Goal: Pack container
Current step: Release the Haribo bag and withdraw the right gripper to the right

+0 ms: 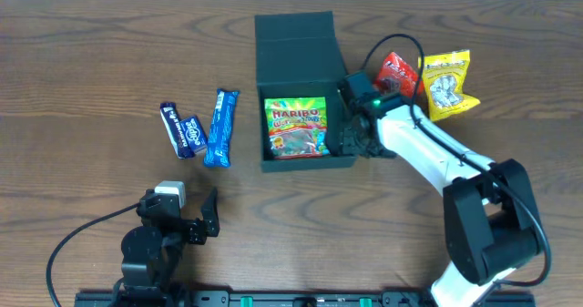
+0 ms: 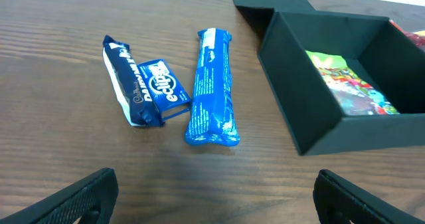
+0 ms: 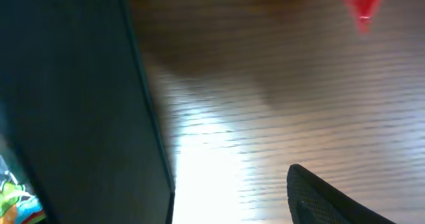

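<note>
The dark teal container [image 1: 339, 88] stands at the table's middle with its flap lid [image 1: 293, 29] folded open at the back. A Haribo packet [image 1: 295, 127] lies inside it. My right gripper [image 1: 353, 136] is at the container's right wall, low near the front corner. In the right wrist view only one finger [image 3: 332, 197] shows, far right of the dark wall [image 3: 80, 104], so it looks open and empty. My left gripper [image 2: 216, 197] is open and empty, well in front of the container [image 2: 312, 127].
A blue bar [image 1: 221, 127], a dark blue chocolate bar [image 1: 171, 125] and a small Eclipse pack [image 1: 193, 134] lie left of the container. A red packet [image 1: 398, 70] and a yellow packet [image 1: 446, 84] lie to its right, behind my right arm.
</note>
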